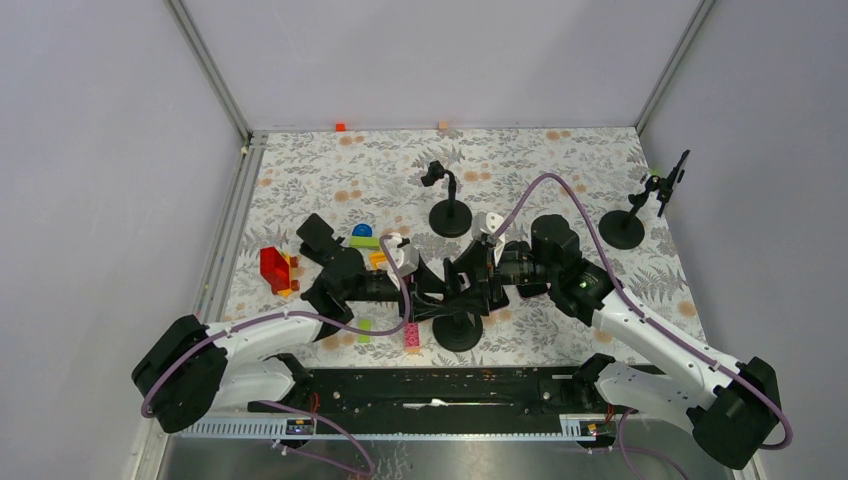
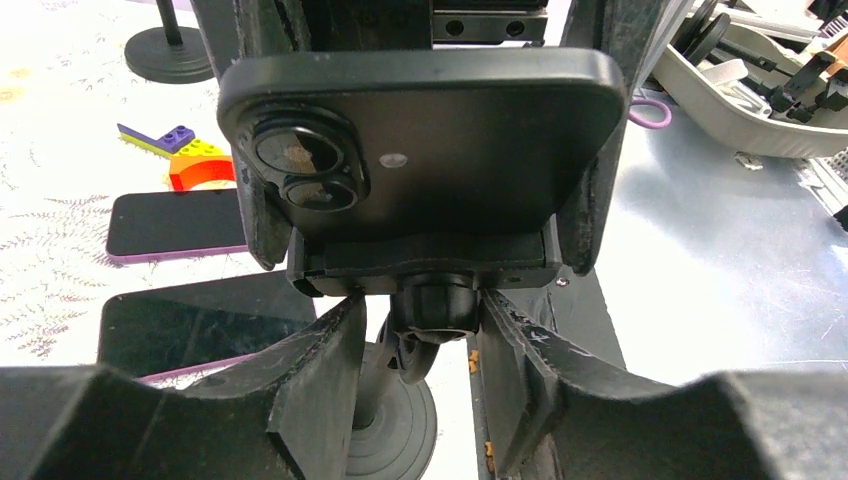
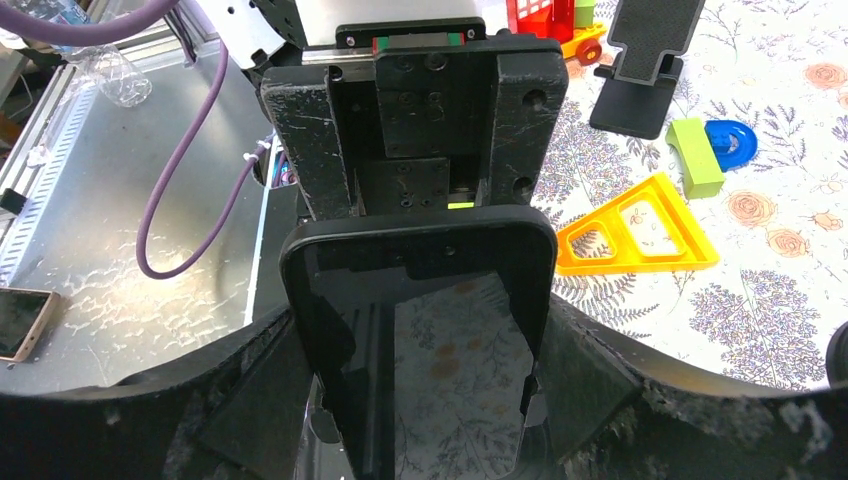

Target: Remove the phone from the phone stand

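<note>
Black-cased, the phone (image 2: 430, 140) sits in the clamp cradle of the phone stand (image 2: 420, 265), near the front middle of the floral-patterned table (image 1: 560, 170), where both arms meet. The left wrist camera sees its back, with the twin lenses at one corner. The right wrist camera sees its dark screen, which reflects the table pattern.

The right gripper (image 3: 430, 340) is drawn in on the phone, one finger flat against each long edge, so it grips the phone across its width while the cradle holds it too. The left gripper (image 2: 420, 310) comes in low from the opposite side. Its scuffed fingers (image 2: 320, 370) are narrowed around the ball joint just under the cradle, one on each side, and are still closing. Below them the neck runs down to the round base.

Beside the stand lie two other phones, one with a purple edge (image 2: 175, 222) and a darker one (image 2: 200, 320) nearer the camera. Just past them are a purple brick (image 2: 155, 138) and an orange arch block (image 2: 200, 168). From the right wrist, a yellow triangle frame (image 3: 640, 235), a green block (image 3: 695, 155), a blue ring (image 3: 730, 145) and a black folding stand (image 3: 650, 60) lie on the cloth beyond the phone. Farther back on the table stand two more round-based holders, one near the middle (image 1: 450, 205) and one at the right edge (image 1: 640, 205).
</note>
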You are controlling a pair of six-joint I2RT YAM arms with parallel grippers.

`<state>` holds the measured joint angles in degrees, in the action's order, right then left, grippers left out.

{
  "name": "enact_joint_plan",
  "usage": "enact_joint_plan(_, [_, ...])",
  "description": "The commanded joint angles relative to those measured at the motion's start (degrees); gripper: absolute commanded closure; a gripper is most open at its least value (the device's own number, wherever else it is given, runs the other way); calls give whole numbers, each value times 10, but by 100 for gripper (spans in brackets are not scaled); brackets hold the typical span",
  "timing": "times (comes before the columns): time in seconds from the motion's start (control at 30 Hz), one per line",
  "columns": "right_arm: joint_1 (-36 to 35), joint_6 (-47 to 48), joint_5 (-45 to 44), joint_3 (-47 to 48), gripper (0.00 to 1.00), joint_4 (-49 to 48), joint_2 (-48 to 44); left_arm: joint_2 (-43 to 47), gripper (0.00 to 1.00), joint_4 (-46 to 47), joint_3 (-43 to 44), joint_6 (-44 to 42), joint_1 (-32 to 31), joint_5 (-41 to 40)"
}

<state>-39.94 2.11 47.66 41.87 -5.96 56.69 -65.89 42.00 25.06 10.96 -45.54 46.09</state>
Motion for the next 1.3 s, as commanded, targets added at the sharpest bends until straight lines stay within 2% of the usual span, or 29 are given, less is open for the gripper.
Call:
enact_joint_plan(0.0, [-6, -18, 28, 0, 100, -40, -2, -12, 51, 19, 41, -11, -7, -10])
enact_joint_plan(0.1, [-6, -18, 26, -3, 100, -39, -3, -20, 57, 20, 48, -9, -7, -6])
enact_joint_plan(0.13, [-6, -17, 23, -4, 100, -39, -4, -23, 63, 23, 51, -6, -7, -3])
enact_joint_plan(0.23, [-6, -6, 9, -7, 100, -30, -8, -37, 99, 17, 67, 10, -8, 6])
enact_joint_plan(0.27, [-7, -3, -1, -7, 100, -25, -9, -42, 100, 6, 74, 14, -8, 10])
enact_joint_plan(0.47, [14, -24, -26, 14, 100, 2, 26, -29, 100, 59, 42, 27, -9, 11])
enact_joint_plan(0.6, [27, 10, -56, -6, 100, -32, 25, -14, 100, 23, 49, -1, -10, 66])
enact_joint_plan(0.7, [50, 25, -74, -7, 100, -44, 37, -16, 100, 36, 47, 3, -14, 99])
enact_joint_plan(1.03, [111, 48, -59, -14, 100, -155, 109, -66, 100, 131, 55, 63, -65, 189])
enact_joint_plan(1.27, [124, 77, -63, 10, 100, -160, 163, -82, 100, 208, 40, 113, -95, 207])
